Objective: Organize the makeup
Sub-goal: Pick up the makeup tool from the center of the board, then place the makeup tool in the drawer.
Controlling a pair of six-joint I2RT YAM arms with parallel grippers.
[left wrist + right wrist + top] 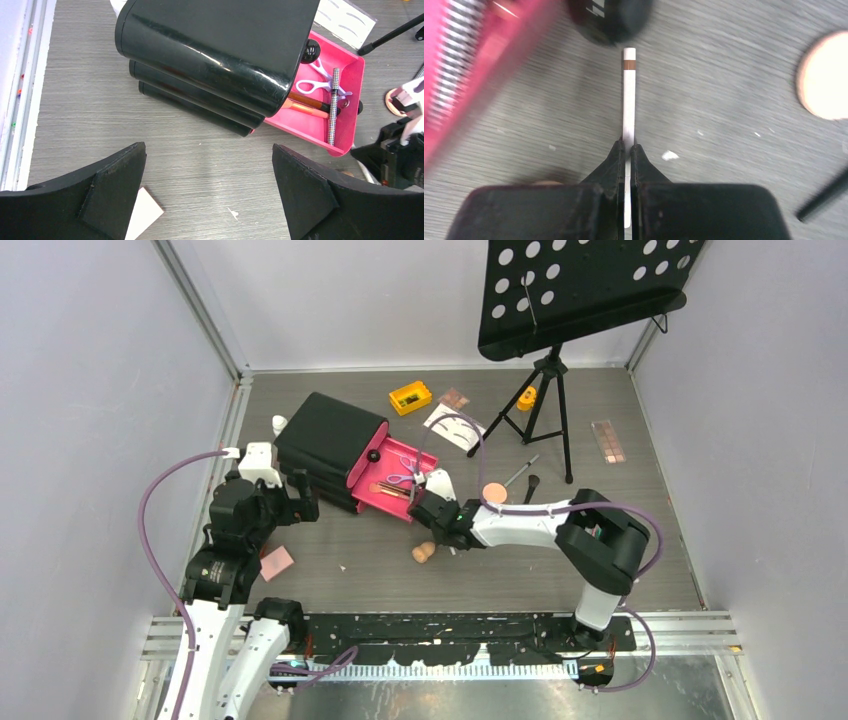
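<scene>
Two arms: the left gripper (pixel 210 165) gapes wide with nothing between its pads; the right gripper (pixel 626 147) is pinched tight on a white pencil (pixel 629 95).
Pencil: thin, with a brown band near its far end. It is held near its middle, so about half of its length pokes toward the top centre of the right wrist view. Whether it is off the table I cannot tell.
Drawer: the pink drawer (pixel 395 475) stands pulled out of the black chest (pixel 325 445), centre-left in the overhead view. It holds lilac scissors (pixel 320 82), a speckled stick (pixel 333 107) and an orange brush (pixel 305 106).
Loose makeup: a round peach sponge (pixel 494 493) lies just right of the right gripper and an egg-shaped sponge (pixel 424 552) below it. A pink block (pixel 276 562) sits lower left, an eyebrow card (pixel 455 427) above centre and a brown palette (pixel 607 440) far right.
Risk, grip: with so thin a pencil between the fingers, I reckon it could swivel or slip out.
Risk, drawer wall: the far end may catch the pink rim or the dark knob ahead and get levered loose.
Risk, chest: a knock could shove the drawer, as nothing braces it.
</scene>
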